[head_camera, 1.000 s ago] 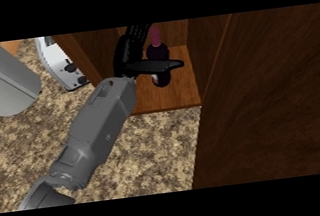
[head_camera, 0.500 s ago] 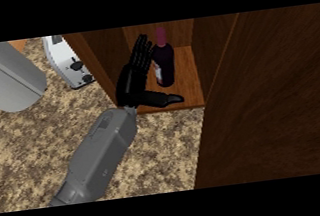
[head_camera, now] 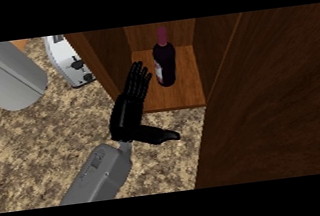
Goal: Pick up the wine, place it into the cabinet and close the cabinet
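Wine (head_camera: 163,59) stands upright inside the cabinet (head_camera: 154,98); the hand (head_camera: 132,108), fingers spread and empty, should clear before swinging the door (head_camera: 274,106).

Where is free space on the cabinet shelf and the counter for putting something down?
The shelf is bare in front of the wine bottle, though narrow between the cabinet walls. The counter is bare between the toaster and the left hand. The open door blocks the right.

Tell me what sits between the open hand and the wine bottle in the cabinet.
Nothing. In the head view, only a bare strip of the cabinet shelf separates the left hand's straight fingers from the upright wine bottle; they are not touching.
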Tool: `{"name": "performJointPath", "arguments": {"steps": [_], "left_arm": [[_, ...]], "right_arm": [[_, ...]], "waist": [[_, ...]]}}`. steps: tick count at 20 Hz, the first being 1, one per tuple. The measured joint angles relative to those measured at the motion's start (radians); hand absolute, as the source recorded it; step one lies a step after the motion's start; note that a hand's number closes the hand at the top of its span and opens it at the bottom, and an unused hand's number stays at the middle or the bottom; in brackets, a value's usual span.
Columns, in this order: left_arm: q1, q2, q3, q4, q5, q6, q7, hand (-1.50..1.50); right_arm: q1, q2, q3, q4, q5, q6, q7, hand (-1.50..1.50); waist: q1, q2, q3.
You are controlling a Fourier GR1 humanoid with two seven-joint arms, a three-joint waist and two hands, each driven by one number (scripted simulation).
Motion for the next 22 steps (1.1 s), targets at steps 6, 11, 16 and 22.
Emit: {"name": "performJointPath", "arguments": {"steps": [6,11,16,22], "left_arm": [[0.187,0.065,-0.02,-0.2,0.019,-0.025,0.025,-1.5],[0.299,0.126,-0.006,-0.313,0.038,-0.058,0.03,-1.5],[0.36,0.185,0.034,-0.368,0.047,-0.093,0.01,-1.5],[0.41,0.275,0.117,-0.4,0.079,-0.156,-0.008,-1.5]], "right_arm": [[-0.005,-0.032,-0.013,-0.002,0.002,0.018,0.003,-1.5],[0.001,-0.067,-0.007,-0.003,0.001,0.065,-0.012,-1.5],[-0.001,-0.094,0.045,0.0,-0.002,0.128,-0.026,-1.5],[-0.012,-0.16,0.126,0.002,-0.008,0.256,-0.057,1.5]], "waist": [[-0.006,0.005,0.0],[-0.012,0.007,0.0],[-0.013,0.008,0.0],[-0.011,0.009,-0.001]]}}
